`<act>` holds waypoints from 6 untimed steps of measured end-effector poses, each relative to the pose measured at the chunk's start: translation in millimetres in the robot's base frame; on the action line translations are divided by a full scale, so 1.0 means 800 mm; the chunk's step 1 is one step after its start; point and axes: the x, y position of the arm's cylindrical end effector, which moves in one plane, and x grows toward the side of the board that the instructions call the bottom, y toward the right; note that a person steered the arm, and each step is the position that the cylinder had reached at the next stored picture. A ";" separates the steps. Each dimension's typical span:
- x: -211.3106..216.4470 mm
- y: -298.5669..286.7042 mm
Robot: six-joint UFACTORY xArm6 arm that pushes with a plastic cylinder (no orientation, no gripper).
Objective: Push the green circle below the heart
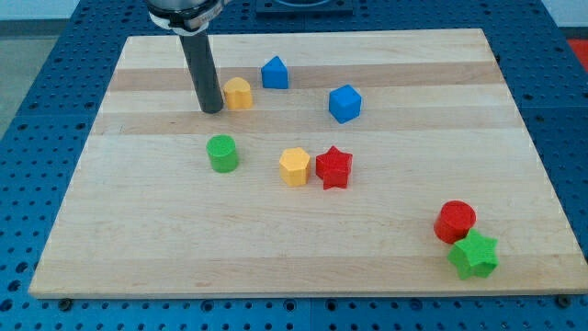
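The green circle [221, 153] stands left of the board's middle. A yellow block [294, 166], which looks hexagonal, sits to its right and touches a red star [334, 167]. A second yellow block [238, 93], more like a heart, lies nearer the view's top. My tip [212, 110] rests on the board just left of that upper yellow block, very close to it. The tip is above the green circle in the view, with a clear gap between them.
A blue triangle-like block [275, 73] and a blue cube [344, 103] lie toward the view's top. A red circle [455, 221] and a green star [474, 255] sit together at the bottom right, near the wooden board's edge [303, 292].
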 end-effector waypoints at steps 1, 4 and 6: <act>0.002 0.000; 0.115 -0.041; 0.224 -0.033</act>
